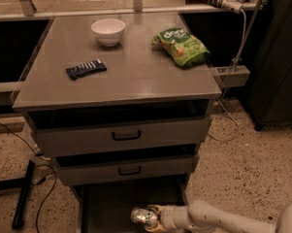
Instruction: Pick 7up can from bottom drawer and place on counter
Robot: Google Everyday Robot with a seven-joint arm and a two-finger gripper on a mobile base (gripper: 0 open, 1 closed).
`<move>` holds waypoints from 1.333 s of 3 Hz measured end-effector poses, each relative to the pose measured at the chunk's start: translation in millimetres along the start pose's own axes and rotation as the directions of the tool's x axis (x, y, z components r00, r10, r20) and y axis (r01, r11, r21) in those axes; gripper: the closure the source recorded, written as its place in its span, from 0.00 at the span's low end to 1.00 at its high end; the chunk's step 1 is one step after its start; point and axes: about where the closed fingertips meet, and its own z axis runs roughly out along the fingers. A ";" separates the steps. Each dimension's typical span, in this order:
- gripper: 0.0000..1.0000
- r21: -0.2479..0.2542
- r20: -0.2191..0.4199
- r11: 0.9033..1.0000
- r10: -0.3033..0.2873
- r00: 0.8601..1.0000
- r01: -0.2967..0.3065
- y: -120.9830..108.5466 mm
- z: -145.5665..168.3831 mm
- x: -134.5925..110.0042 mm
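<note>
The 7up can [138,216], silvery with a green band, is held on its side in the open bottom drawer [111,203], lifted off its dark floor. My gripper [147,219] reaches in from the lower right, its fingers closed around the can's right end. The white arm [208,219] runs off to the bottom right corner. The counter [136,67] is the broad grey top of the cabinet, well above the can.
On the counter stand a white bowl [108,31], a dark flat packet [86,69] and a green snack bag [182,45]. Two closed grey drawers with black handles [126,136] overhang the bottom drawer. Cables and a black stand leg [23,193] lie on the floor at left.
</note>
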 end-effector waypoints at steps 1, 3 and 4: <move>1.00 0.035 0.008 0.997 -0.067 0.998 0.066 -9.1 -53.1 -29.1; 1.00 0.055 -0.045 0.987 -0.147 0.988 0.150 -40.2 -140.2 -77.4; 1.00 0.086 -0.120 0.983 -0.151 0.981 0.162 -62.8 -192.8 -100.9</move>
